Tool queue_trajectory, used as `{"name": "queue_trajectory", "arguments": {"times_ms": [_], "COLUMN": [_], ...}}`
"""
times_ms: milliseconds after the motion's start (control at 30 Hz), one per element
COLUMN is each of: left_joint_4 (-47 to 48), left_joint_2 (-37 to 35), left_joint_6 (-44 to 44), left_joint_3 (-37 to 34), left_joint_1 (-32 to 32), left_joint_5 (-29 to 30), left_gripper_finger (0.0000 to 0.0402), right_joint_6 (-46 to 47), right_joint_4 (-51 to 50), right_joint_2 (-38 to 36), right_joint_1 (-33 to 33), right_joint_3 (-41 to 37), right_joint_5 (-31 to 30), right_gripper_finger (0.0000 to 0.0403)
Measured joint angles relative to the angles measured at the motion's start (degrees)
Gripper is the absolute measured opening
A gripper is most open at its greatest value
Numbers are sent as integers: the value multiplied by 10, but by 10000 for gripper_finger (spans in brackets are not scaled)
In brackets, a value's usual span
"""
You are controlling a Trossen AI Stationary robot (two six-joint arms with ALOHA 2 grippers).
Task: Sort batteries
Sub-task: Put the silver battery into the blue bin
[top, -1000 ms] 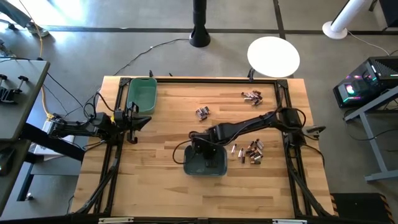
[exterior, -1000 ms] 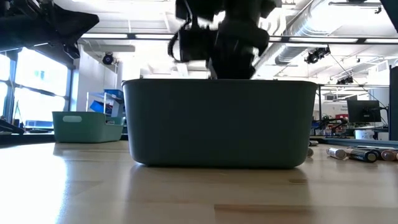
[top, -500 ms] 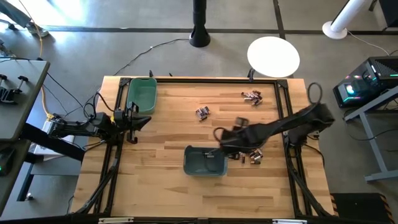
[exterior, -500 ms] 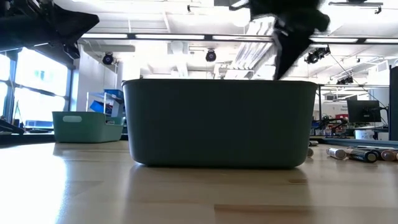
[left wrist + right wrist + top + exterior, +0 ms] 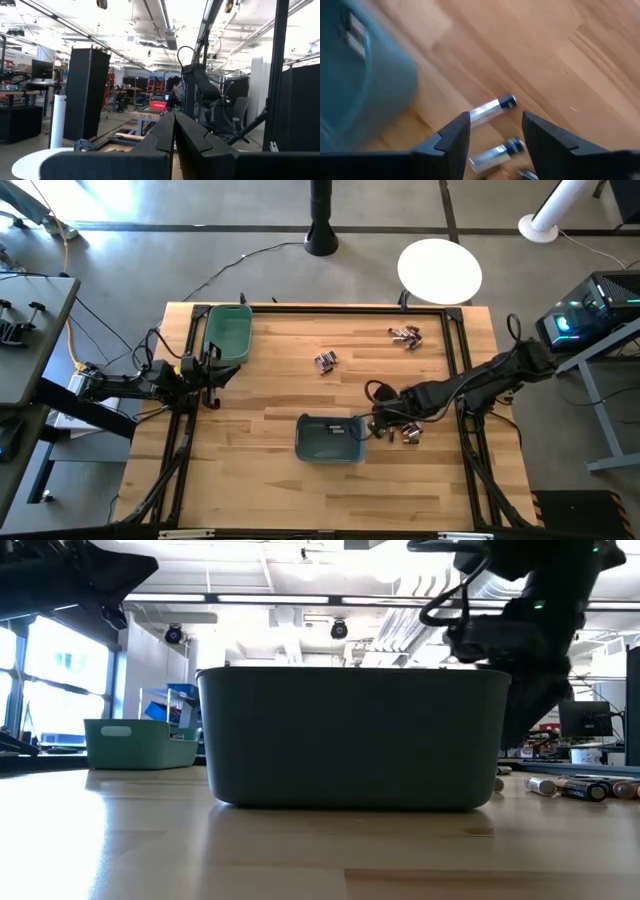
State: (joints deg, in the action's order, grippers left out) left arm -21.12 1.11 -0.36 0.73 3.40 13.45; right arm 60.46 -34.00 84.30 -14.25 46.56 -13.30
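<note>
— Hovering my right gripper (image 5: 378, 425) over the pile of batteries (image 5: 408, 426) at four o'clock on the table (image 5: 260, 480), just right of the dark bin (image 5: 329, 438). Fingers (image 5: 454, 137) stand apart, holding nothing; two silver cells lie between them.

— Where are the others?

— A small group (image 5: 325, 361) at twelve o'clock and one (image 5: 405, 335) at two o'clock. My left gripper (image 5: 212, 372) waits at nine o'clock, pinched shut, empty, beside the green bin (image 5: 227, 333).

— Risks?

— I think the cells lie packed together, so closing may catch two, or nudge one rolling. My arm is near the bin wall; a low swing could shove it.
</note>
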Motion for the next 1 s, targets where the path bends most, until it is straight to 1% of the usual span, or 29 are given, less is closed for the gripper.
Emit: {"name": "queue_trajectory", "arguments": {"times_ms": [67,133,300,367,733,833,900,1000], "left_joint_4": [-1,0,0,0,1,1,1,1], "left_joint_2": [0,0,0,0,0,0,0,0], "left_joint_6": [0,0,0,1,2,2,2,2], "left_joint_3": [0,0,0,0,0,0,0,0], "left_joint_1": [0,0,0,0,0,0,0,0], "left_joint_5": [0,0,0,0,0,0,0,0], "left_gripper_finger": [5,5,5,5,5,5,5,5], "right_joint_6": [56,90,130,144,157,150,142,138], "right_joint_4": [10,9,8,9,31,33,32,25], "right_joint_2": [0,0,4,12,73,83,87,89], "right_joint_1": [6,9,9,9,9,9,9,9], "right_joint_3": [-2,-3,-3,-3,-3,-3,-2,-2], "right_joint_5": [0,-1,-18,-15,27,29,28,27], "right_gripper_finger": [186,190,193,193,193,190,180,150]}}
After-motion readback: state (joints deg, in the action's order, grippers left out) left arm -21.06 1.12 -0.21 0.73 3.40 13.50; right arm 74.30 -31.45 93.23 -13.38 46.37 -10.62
